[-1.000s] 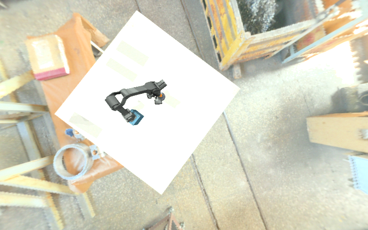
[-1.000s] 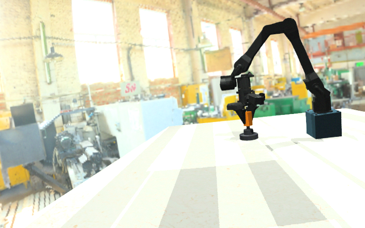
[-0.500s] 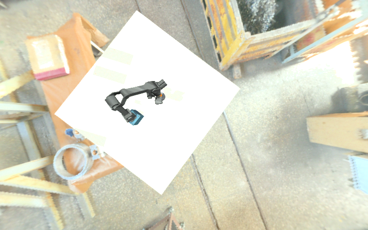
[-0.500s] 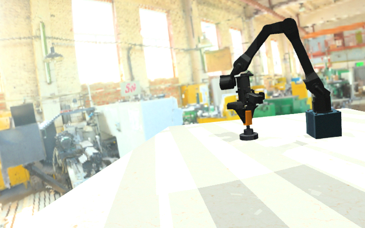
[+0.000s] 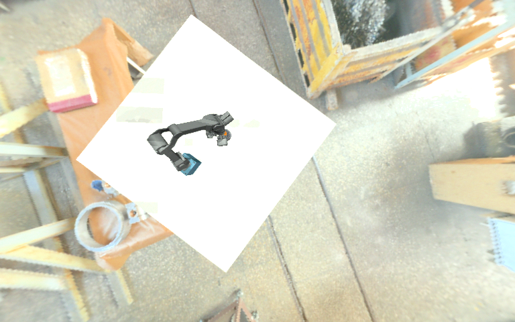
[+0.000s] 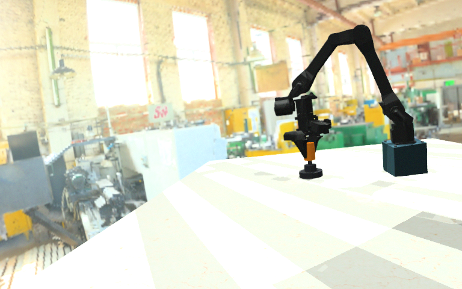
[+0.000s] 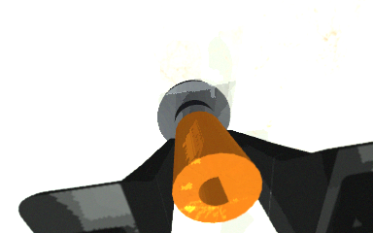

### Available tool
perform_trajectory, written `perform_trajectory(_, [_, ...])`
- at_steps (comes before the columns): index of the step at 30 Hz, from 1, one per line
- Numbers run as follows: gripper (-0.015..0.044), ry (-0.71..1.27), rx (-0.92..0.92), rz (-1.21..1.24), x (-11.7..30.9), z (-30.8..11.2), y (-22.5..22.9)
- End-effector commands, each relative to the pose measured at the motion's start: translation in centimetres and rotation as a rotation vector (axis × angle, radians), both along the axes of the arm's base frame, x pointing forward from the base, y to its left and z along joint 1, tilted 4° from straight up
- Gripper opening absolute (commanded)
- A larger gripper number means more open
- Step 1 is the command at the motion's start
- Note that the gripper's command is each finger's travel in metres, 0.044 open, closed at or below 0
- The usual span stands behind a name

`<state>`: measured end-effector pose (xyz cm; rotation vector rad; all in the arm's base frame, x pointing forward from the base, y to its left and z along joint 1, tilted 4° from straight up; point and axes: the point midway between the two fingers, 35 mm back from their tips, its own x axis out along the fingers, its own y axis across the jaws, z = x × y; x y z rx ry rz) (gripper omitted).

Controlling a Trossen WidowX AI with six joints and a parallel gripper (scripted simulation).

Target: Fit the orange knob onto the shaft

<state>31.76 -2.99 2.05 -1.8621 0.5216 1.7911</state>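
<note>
The orange knob (image 5: 225, 133) (image 6: 310, 150) (image 7: 245, 177) is upright between the fingers of my gripper (image 6: 309, 156) (image 7: 200, 139), which is shut on it. The dark round pedestal (image 6: 310, 174) (image 7: 167, 116) stands on the table directly below the knob. In the exterior view, a short piece of dark shaft (image 6: 309, 162) shows between the knob's lower end and the pedestal's raised middle, so the knob is not down on the pedestal. The D-shaped hole (image 7: 211, 191) in the knob's top has its flat side toward the right in the wrist view. The shaft's flat side is hidden.
The arm's blue base block (image 5: 192, 164) (image 6: 405, 159) stands on the white table (image 5: 243, 212) (image 6: 238, 218), to the right of the pedestal in the exterior view. The arm arches above the table between the base and the pedestal.
</note>
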Motion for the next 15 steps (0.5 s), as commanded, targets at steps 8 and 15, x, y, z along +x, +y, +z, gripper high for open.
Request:
perform_trajectory(8, [0.0000, -0.005, -0.004, 0.039, -0.01, -0.09, -0.03])
perform_trajectory(15, [0.0000, -0.003, -0.002, 0.008, -0.01, -0.11, -0.03])
